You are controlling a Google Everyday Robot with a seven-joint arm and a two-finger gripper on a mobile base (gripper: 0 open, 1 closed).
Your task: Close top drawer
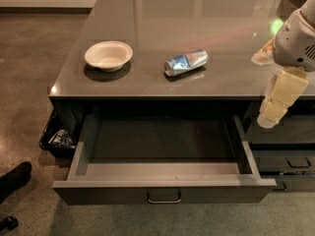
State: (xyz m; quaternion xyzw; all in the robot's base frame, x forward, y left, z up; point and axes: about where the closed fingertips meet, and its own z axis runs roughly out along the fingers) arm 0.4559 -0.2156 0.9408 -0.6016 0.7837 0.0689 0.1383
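Observation:
The top drawer (108,192) is pulled far out from under the grey countertop (197,14). It has a dark flat front, a small loop handle (164,196) at centre and paler grey inner walls. Its inside looks empty. My gripper (269,118) hangs at the right, cream-coloured and pointing down. It is just past the counter's front edge, above and to the right of the drawer's right wall, touching nothing that I can see.
A white bowl (108,54) and a crushed can (186,62) lie on the countertop. Shorter dark drawer fronts (290,161) sit at the lower right. A black bin with litter (56,137) stands left of the cabinet. A dark shoe (12,178) is at the lower left.

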